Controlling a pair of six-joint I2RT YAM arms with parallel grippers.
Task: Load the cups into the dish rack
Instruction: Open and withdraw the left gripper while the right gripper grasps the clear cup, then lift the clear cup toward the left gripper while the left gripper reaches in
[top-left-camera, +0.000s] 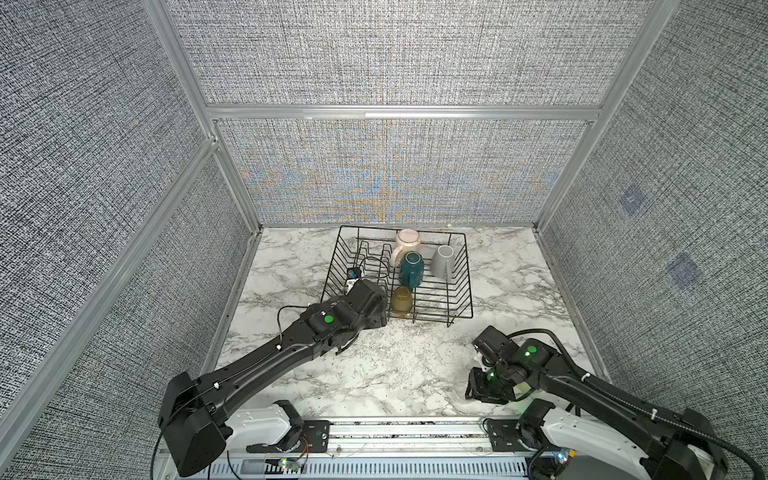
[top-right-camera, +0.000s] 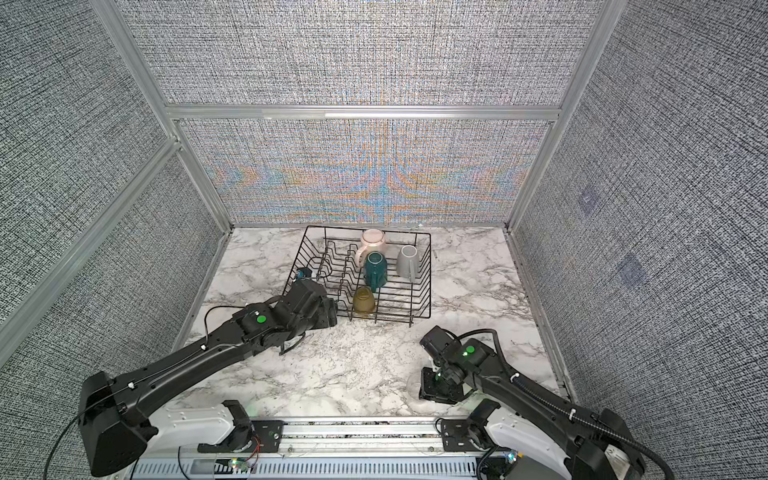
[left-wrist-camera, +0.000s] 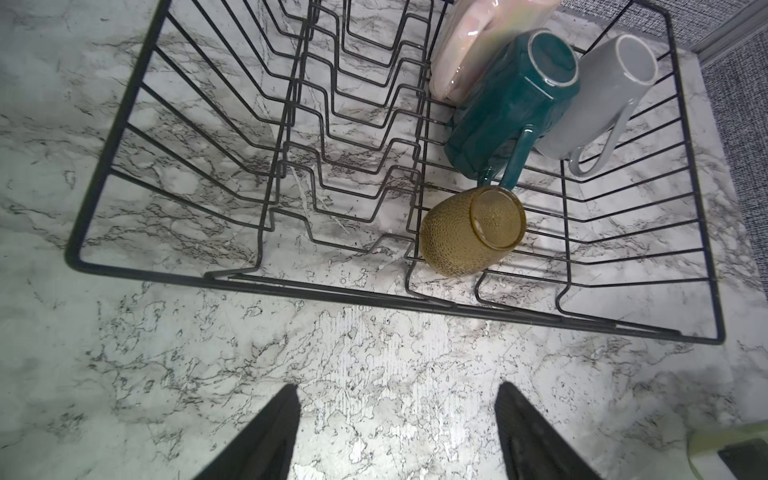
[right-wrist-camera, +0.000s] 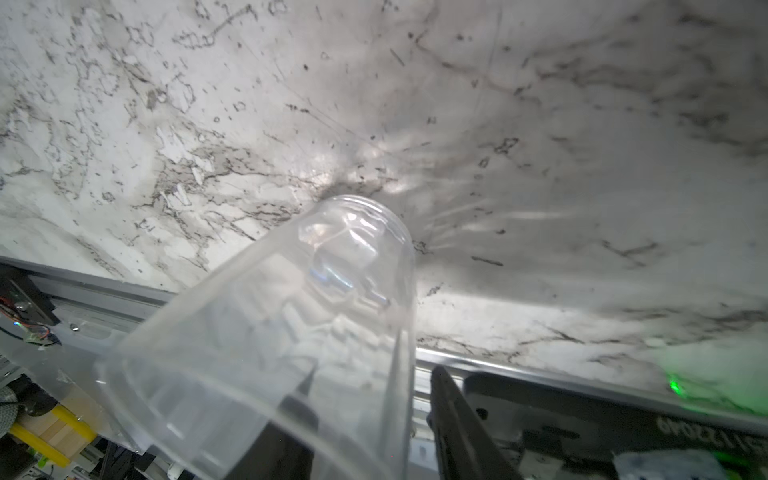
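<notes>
The black wire dish rack (top-left-camera: 468, 276) stands at the back of the marble table. In it lie a pale pink mug (top-left-camera: 408, 240), a dark teal mug (top-left-camera: 411, 268), a grey mug (top-left-camera: 444, 261) and an amber tumbler (top-left-camera: 402, 300). My left gripper (left-wrist-camera: 399, 390) hangs open over bare marble just before the rack's front rim (left-wrist-camera: 374, 301), holding nothing. At the front right a clear tumbler (right-wrist-camera: 332, 291) stands upright at my right gripper (right-wrist-camera: 372, 372). One finger is inside the tumbler's mouth and the other (right-wrist-camera: 453, 415) just outside its wall, with gaps still showing.
A pale yellow-green shape (left-wrist-camera: 710, 446) shows at the edge of the left wrist view. An aluminium rail (top-left-camera: 415, 432) runs along the table's front edge, close under the right gripper. Fabric walls close in the back and both sides.
</notes>
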